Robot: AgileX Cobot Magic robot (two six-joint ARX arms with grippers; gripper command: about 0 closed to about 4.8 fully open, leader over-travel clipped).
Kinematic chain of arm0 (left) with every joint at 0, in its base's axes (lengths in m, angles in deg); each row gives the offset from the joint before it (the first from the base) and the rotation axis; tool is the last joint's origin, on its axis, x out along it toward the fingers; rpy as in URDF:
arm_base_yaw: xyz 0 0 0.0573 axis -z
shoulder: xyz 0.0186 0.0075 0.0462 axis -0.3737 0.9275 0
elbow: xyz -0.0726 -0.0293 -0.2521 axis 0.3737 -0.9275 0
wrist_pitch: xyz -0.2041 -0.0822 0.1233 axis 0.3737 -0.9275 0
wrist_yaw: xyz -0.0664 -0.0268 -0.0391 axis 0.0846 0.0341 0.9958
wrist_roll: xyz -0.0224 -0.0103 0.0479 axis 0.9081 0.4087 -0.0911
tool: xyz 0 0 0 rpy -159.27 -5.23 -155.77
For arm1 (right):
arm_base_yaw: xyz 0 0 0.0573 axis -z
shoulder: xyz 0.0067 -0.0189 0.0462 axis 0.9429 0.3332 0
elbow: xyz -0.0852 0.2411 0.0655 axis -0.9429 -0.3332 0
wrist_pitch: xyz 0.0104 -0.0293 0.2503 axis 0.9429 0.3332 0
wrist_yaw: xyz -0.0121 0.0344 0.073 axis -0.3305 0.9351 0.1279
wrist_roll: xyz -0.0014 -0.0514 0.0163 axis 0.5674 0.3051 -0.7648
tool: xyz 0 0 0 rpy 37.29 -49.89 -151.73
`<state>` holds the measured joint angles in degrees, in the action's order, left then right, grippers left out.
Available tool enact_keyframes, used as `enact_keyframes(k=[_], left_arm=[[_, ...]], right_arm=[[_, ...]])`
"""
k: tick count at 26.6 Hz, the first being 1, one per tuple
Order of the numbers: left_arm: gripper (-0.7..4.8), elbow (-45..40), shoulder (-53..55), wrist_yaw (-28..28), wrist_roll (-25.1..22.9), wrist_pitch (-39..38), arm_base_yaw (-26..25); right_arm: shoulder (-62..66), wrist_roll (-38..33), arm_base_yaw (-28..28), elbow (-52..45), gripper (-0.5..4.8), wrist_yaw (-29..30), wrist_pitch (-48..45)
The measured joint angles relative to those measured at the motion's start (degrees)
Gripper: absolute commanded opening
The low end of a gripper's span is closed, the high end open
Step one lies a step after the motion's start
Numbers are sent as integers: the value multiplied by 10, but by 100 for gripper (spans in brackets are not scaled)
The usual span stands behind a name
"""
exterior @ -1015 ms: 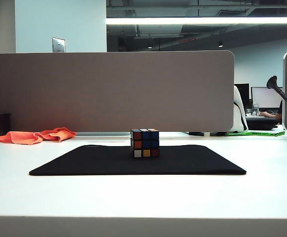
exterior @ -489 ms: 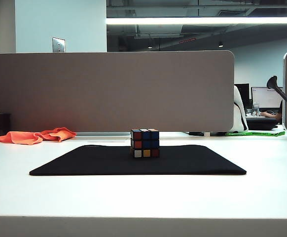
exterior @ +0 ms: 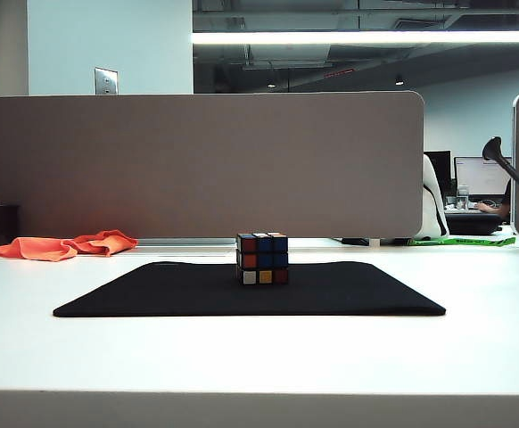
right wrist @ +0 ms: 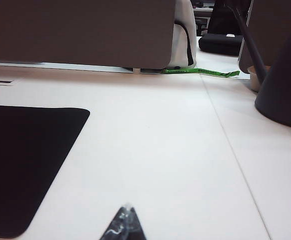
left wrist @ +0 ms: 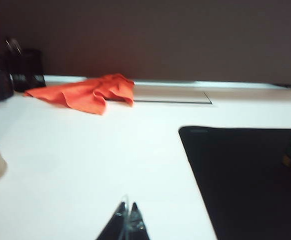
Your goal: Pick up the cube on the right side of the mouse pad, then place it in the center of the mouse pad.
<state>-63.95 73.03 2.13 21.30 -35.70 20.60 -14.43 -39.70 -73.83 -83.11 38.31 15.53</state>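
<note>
With the job looking finished, the left gripper (left wrist: pixel 127 226) hangs low over the near left of the white table (exterior: pixel 259 352), its fingertips pressed together on nothing, clear of the mouse pad's left edge. The right gripper (right wrist: pixel 125 225) mirrors it at the near right, jaws likewise closed and empty, beside the pad's right edge. Neither arm appears in the exterior view.

Beyond them the black mouse pad (exterior: pixel 152 290) lies flat across the middle of the table. The puzzle cube (exterior: pixel 262 259) stands upright on it, about midway between its left and right edges and between its near and far ones. Across the last second nothing in the exterior view has shifted: the cube has kept its spot, which suggests the placement is complete and the right arm parked.

Farther off, an orange cloth (exterior: pixel 63 245) lies crumpled at the far left, before the grey partition (exterior: pixel 197 160).
</note>
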Motion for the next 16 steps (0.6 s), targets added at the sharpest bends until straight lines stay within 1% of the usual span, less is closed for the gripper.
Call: enact_keyframes(k=[3, 7, 9, 16], left_arm=[[-6, 0, 0, -10, -27, 23, 0], [-6, 0, 0, -16, -37, 24, 0], [-6, 0, 0, -16, -57, 25, 0], [-6, 0, 0, -16, -59, 29, 0]], right_arm=[[0, 0, 0, 0, -5, 0, 0], [0, 0, 0, 0, -5, 0, 0], [0, 1, 0, 0, -5, 0, 0], [0, 1, 0, 0, -5, 0, 0]])
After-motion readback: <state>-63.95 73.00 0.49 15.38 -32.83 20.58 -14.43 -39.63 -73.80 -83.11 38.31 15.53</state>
